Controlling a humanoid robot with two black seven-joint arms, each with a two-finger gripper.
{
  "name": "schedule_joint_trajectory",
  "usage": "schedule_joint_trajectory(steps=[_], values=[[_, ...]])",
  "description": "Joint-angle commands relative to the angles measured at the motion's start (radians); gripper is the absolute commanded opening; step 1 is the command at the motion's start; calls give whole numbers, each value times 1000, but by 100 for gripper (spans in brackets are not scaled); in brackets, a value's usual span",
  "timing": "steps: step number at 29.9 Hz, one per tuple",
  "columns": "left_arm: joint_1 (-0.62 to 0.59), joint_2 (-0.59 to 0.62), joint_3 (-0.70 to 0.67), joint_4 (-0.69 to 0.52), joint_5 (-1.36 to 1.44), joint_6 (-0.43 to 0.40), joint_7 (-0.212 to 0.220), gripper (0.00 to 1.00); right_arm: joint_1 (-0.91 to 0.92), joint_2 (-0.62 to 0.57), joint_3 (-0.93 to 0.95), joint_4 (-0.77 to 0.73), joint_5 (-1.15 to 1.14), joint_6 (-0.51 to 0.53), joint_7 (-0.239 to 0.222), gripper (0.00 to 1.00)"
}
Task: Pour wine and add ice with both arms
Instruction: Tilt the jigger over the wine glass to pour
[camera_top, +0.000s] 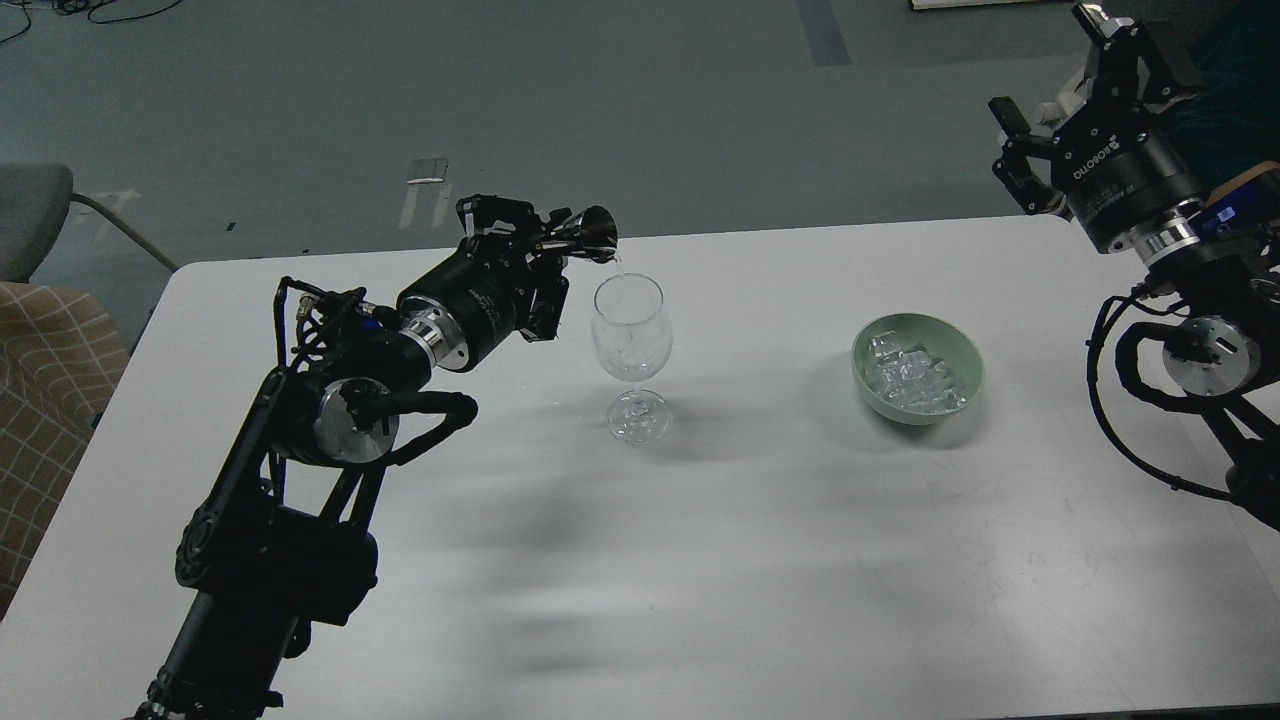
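- Wine (617, 265) trickles as a thin, clear stream from a small dark metallic cup (592, 235), tipped on its side above the rim of a wine glass (629, 352).
- The left gripper (535, 235) is clenched around the cup, holding it just over the glass; pale lettering on the gripper body is too small to read.
- The glass stands upright near the middle of the white table (760, 560), its bowl looking nearly empty.
- Ice (912, 378), a heap of clear cubes, lies in a pale green bowl (866, 368) to the right of the glass, well apart from it.
- The right gripper (1065, 125) hangs raised at the table's far right corner, fingers spread and holding nothing; its black body carries the word ROBOTIQ in white.
- Both arms are black, with silver joint discs and looping cables.
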Motion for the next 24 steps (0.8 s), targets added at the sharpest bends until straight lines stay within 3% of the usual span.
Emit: schedule_joint_trajectory(steps=[1,24], values=[[-3,15,1,0,5,0,-6,0,0,0,1,-1,-2,0,0,100],[-12,58,1,-6,22,-16,-15,0,0,2,1,-1,0,0,0,100]])
